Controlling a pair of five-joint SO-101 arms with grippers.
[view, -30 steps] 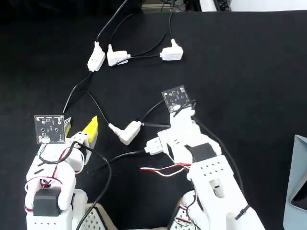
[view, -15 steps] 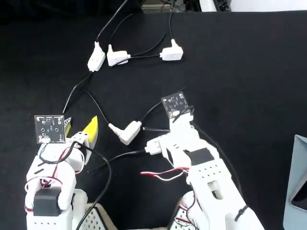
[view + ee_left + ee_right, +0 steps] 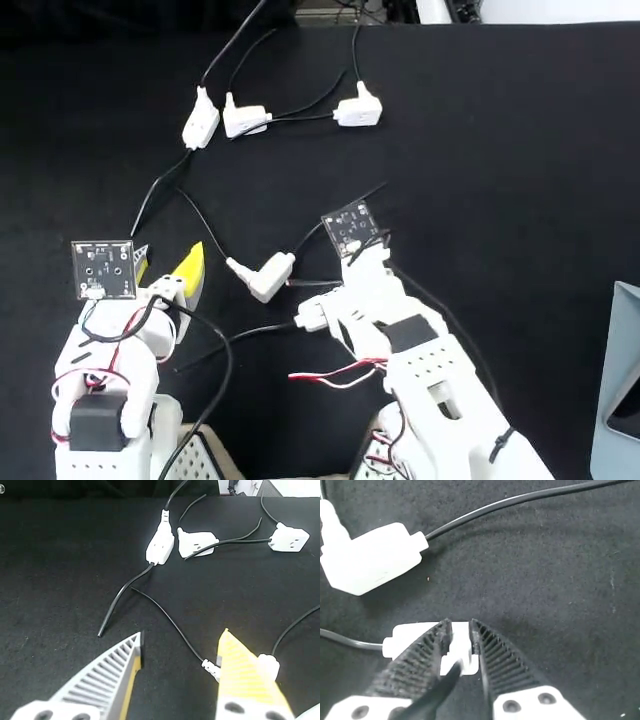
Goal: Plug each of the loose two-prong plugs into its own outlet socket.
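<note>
Three white outlet sockets lie in a row at the far side of the black table: one (image 3: 200, 118), a second (image 3: 245, 120) and a third (image 3: 358, 110); the left wrist view shows them too (image 3: 161, 542) (image 3: 196, 542) (image 3: 290, 536). My right gripper (image 3: 460, 622) is shut on a small white two-prong plug (image 3: 462, 650), held low over the table near the middle (image 3: 312, 316). Just beyond it lies a white angled plug body (image 3: 265, 275) (image 3: 370, 562) with black cords. My left gripper (image 3: 182, 633) stands open over bare cloth at the near left (image 3: 168, 255), holding nothing.
Thin black cords (image 3: 165, 180) run from the sockets across the table toward both arms. One loose cord end (image 3: 100, 634) lies in front of the left gripper. A grey box edge (image 3: 625, 380) stands at the near right. The right half of the table has free room.
The right arm has swung left and drawn back a little, carrying the plug with it. The left arm has not moved.
</note>
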